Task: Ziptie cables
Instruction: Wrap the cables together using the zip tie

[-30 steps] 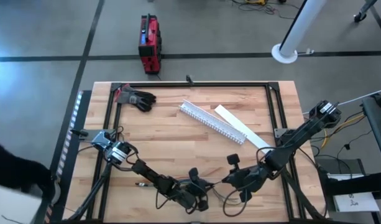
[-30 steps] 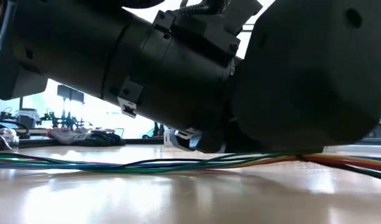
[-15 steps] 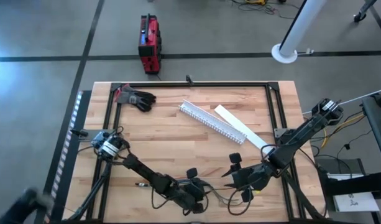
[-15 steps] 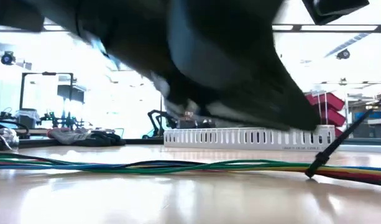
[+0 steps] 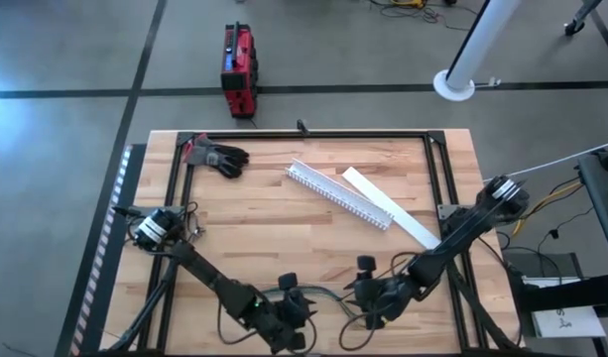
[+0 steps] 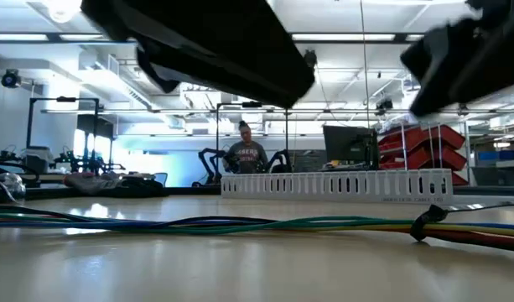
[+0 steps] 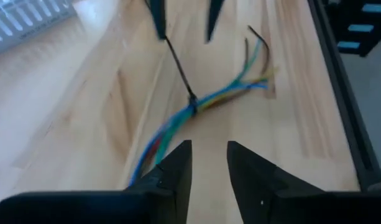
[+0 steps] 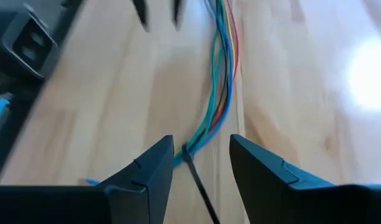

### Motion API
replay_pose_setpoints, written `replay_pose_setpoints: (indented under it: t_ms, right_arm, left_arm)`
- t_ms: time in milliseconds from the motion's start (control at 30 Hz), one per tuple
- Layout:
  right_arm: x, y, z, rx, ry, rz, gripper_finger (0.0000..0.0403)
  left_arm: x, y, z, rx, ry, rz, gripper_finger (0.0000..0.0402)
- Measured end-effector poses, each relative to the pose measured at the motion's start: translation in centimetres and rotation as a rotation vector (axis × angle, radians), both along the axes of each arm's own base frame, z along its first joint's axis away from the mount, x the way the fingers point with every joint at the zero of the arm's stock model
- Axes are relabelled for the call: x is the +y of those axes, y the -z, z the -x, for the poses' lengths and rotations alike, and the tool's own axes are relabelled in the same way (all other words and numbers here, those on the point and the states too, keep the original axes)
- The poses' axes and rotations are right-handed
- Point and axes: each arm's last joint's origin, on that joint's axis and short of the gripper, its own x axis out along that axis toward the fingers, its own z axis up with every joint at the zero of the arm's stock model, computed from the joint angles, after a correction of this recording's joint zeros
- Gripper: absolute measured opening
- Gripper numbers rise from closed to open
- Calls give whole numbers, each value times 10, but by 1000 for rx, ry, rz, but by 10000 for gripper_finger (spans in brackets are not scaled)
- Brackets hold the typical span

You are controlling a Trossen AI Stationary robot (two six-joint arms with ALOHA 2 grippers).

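Observation:
The cables (image 6: 240, 224), a thin bundle of green, blue, yellow and red wires, lie flat along the table near its front edge. A black ziptie (image 6: 424, 225) is wrapped round them, its tail (image 7: 176, 59) lying on the wood. My left gripper (image 7: 209, 155) hovers open above the bundle's left part, pointing along it. My right gripper (image 8: 201, 140) hovers open over the ziptie (image 8: 185, 150), facing the left one. In the high view they flank the cables (image 5: 328, 295), left gripper (image 5: 305, 303) and right gripper (image 5: 355, 294).
A white slotted channel (image 5: 338, 195) and its flat lid (image 5: 388, 206) lie slantwise at mid-table. A black glove (image 5: 219, 157) sits at the far left corner. A black frame rail (image 5: 313, 135) runs along the far edge. A person (image 6: 244, 155) sits in the room behind.
Both arms have risen clear of the table. My left gripper has drawn back toward the near left, my right gripper a little toward the left. The ziptie's tail, which slanted up half a second ago, has dropped low beside the cables. The cables have stayed flat.

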Motion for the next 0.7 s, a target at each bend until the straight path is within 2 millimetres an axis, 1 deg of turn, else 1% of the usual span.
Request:
replay_pose_setpoints:
  t_ms: [133,233,300,400,533,700]
  right_arm:
    - [2,19,-1,62,0,12,147]
    - [2,26,1,122,-88,38,148]
    - [1,30,3,160,-129,90,144]
    - [-3,36,3,190,-164,151,135]
    - [-7,45,0,214,-189,202,118]
    - [-13,46,-5,221,-174,202,96]
  left_arm:
    - [-3,4,-2,-41,-36,2,69]
    - [-5,13,-10,-110,-72,-17,63]
    - [-5,20,-19,-153,-68,-18,62]
    - [-1,33,-30,-196,-76,-10,67]
    - [5,49,-39,-198,-99,-11,78]
    - [11,58,-46,-204,-118,-8,91]
